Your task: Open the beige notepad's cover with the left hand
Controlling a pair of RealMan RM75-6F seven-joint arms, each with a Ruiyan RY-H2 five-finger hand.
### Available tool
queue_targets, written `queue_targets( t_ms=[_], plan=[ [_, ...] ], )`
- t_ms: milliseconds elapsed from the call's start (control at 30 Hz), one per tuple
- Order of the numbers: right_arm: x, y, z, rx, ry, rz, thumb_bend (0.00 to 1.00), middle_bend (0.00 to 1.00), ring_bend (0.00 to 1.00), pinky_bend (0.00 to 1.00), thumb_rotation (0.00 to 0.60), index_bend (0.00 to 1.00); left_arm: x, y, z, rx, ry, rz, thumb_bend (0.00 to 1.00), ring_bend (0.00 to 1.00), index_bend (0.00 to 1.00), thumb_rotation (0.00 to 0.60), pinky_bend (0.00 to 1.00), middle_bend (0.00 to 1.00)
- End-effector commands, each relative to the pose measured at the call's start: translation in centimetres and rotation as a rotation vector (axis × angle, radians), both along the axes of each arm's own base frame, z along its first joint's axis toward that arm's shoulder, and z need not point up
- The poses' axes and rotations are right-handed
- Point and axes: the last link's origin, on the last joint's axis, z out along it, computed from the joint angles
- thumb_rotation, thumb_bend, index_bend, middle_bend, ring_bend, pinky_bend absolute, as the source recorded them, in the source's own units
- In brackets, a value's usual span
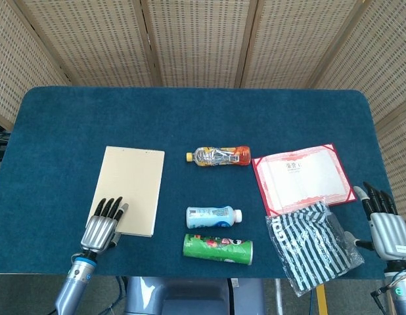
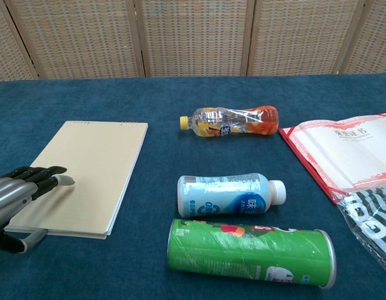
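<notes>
A: Fingers (image 2: 52, 177) of the left hand (image 1: 102, 230) lie stretched flat on the beige notepad (image 1: 131, 189)'s near corner, thumb beside its near edge, gripping nothing.

B: Pushing the pad away from the robot. Where's the notepad?

A: Closed, flat, left of the orange bottle (image 1: 219, 157).

B: The right hand (image 1: 385, 230)?

A: Far right of the notepad, fingers straight, holding nothing.

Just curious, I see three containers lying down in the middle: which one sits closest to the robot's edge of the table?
The green canister. It lies nearest the front edge, just before the white-capped bottle; the orange bottle is farthest back.
</notes>
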Motion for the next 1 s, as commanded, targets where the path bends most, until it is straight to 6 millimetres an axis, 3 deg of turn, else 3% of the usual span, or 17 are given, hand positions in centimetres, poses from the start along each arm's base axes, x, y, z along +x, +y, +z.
queue_targets(
  t_ms=[33, 367, 1000],
  plan=[
    [0.0, 0.0, 0.0, 0.0, -0.001, 0.0, 0.21, 0.0, 0.0, 0.0, 0.6, 0.03, 0.1, 0.3, -0.1, 0.014, 0.002, -0.008, 0.44, 0.0, 0.02, 0.6, 0.0, 0.0],
    [-0.1, 0.0, 0.0, -0.001, -0.002, -0.002, 0.21, 0.0, 0.0, 0.0, 0.6, 0.03, 0.3, 1.2, -0.2, 0.048, 0.015, -0.032, 0.51, 0.0, 0.05, 0.6, 0.0, 0.0],
    [-0.1, 0.0, 0.1, -0.001, -0.003, -0.003, 0.21, 0.0, 0.0, 0.0, 0.6, 0.03, 0.2, 4.1, -0.2, 0.096, 0.052, -0.03, 0.53, 0.0, 0.06, 0.6, 0.0, 0.0]
  ],
)
